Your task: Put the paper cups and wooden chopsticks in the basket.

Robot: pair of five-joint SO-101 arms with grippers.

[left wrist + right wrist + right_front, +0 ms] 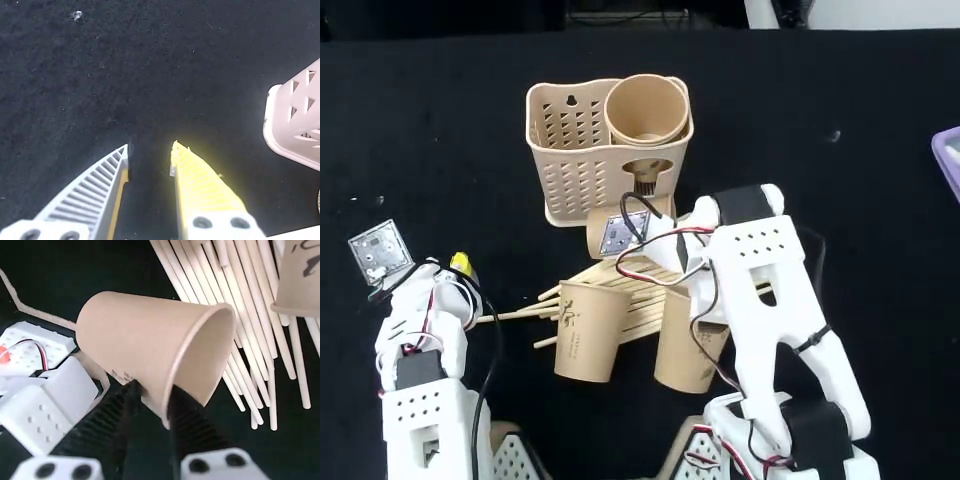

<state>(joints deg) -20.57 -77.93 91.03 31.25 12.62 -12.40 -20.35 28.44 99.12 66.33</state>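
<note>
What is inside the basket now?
A cup stands mouth up in the right part of the basket, seen from the high view. In the left part, the holed wall shows; the front wall covers its floor.

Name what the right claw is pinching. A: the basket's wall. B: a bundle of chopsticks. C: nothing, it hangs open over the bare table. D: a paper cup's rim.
D: in the right wrist view the right claw has one finger inside and one outside the wall of the paper cup at its rim, with the chopsticks lying beyond it.
</note>
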